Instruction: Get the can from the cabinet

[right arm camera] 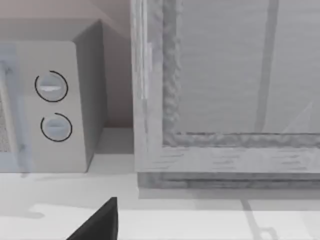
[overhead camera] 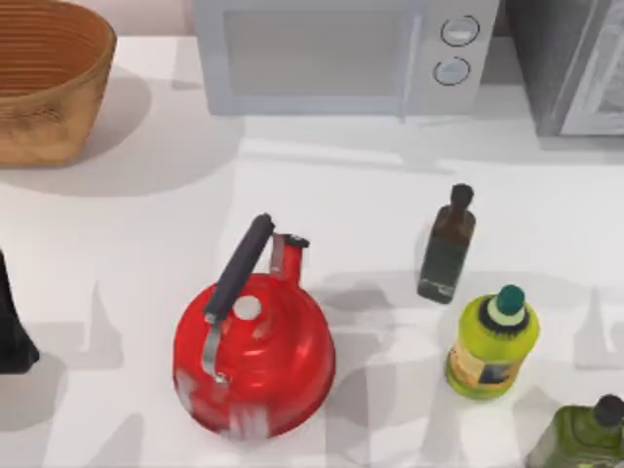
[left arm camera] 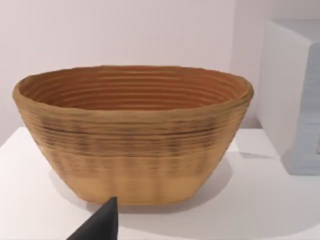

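Three bottles crowd the right front of the white bench [overhead camera: 322,195]: a dark glass bottle [overhead camera: 447,246] standing upright near the middle right, a yellow-green bottle with a green cap [overhead camera: 492,341] just in front of it, and an olive-green bottle [overhead camera: 585,434] at the front right corner. A red kettle [overhead camera: 253,351] with a dark handle stands front and centre, well apart from the bottles. Along the back edge sit a woven basket [overhead camera: 44,78] at the left corner, a grey microwave [overhead camera: 341,54] in the middle, and the cabinet [overhead camera: 575,63] at the right corner, its glass door closed in the right wrist view [right arm camera: 225,90]. The can cannot be made out behind that door. Open bench lies between the kettle and the microwave, and along the left side.

The left arm [overhead camera: 12,331] is at the left edge, its wrist camera facing the basket [left arm camera: 132,135]. Whether either gripper is released or clenched, I cannot tell.
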You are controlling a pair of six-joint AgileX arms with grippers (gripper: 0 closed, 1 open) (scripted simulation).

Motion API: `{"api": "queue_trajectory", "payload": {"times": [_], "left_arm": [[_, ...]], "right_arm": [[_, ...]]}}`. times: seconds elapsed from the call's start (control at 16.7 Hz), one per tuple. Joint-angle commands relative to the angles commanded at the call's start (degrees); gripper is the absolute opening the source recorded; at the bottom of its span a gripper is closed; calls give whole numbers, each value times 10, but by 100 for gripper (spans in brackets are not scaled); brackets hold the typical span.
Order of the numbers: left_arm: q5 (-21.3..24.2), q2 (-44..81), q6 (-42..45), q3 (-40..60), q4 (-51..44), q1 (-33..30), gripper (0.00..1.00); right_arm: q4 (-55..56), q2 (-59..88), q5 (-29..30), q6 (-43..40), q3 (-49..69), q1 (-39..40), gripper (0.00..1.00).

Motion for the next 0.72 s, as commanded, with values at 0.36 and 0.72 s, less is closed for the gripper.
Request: {"api": "queue_trajectory", "payload": {"times": [0.36,0.72], "left_arm": [[0,0,0,0,0,0,100],[0,0,0,0,0,0,100]], "right_arm": [[-15,54,7,0,61,9,100],[-77,251,36,1,315,37,100]]}}
